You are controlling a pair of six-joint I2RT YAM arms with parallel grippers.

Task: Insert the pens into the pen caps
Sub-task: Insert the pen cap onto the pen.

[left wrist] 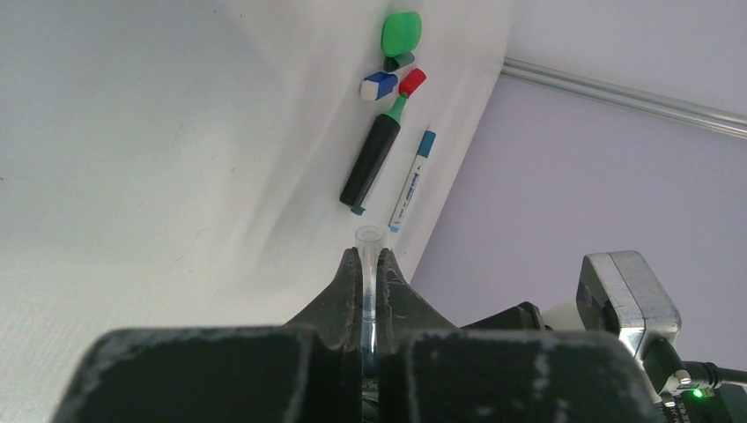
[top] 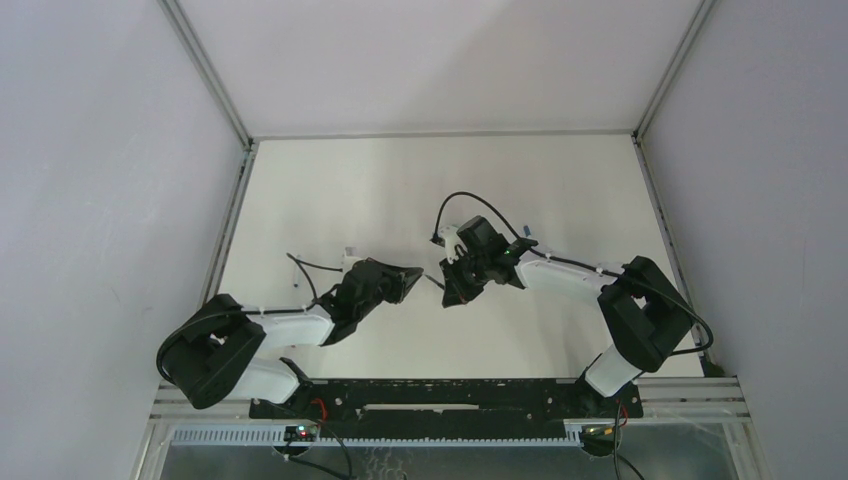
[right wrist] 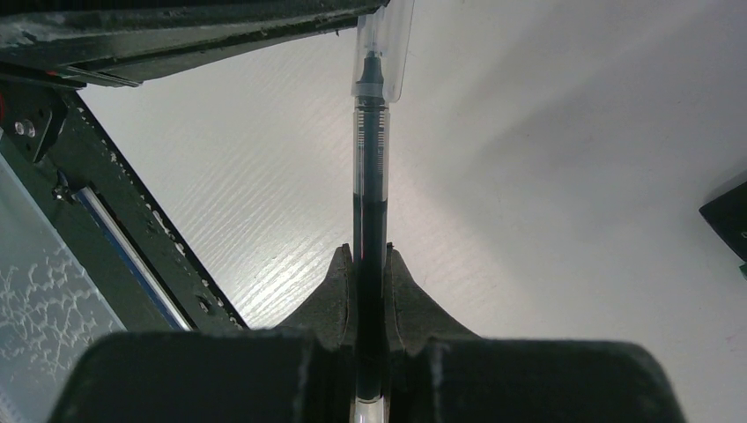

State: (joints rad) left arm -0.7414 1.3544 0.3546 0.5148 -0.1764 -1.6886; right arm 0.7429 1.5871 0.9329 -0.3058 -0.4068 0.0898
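My left gripper (left wrist: 370, 256) is shut on a clear pen cap (left wrist: 370, 236) whose open mouth pokes out past the fingertips, with no pen in it in this view. A slim clear-barrelled pen (right wrist: 370, 203) with black ink is clamped in my shut right gripper (right wrist: 370, 251). In the right wrist view its tip overlaps the clear cap (right wrist: 385, 53). Seen from above, the left gripper (top: 412, 278) and right gripper (top: 450, 292) face each other mid-table. Farther off lie a black-barrelled marker (left wrist: 371, 159), a white pen with blue ends (left wrist: 411, 181), and green (left wrist: 402, 33) and red (left wrist: 411, 81) caps and a blue-white (left wrist: 379, 85) eraser.
A dark cap (left wrist: 398, 60) lies under the green one. Metal rails (top: 230, 215) and grey walls border the white table. The black base bar (top: 440, 395) runs along the near edge. The right arm's wrist (left wrist: 625, 295) sits close on the left gripper's right.
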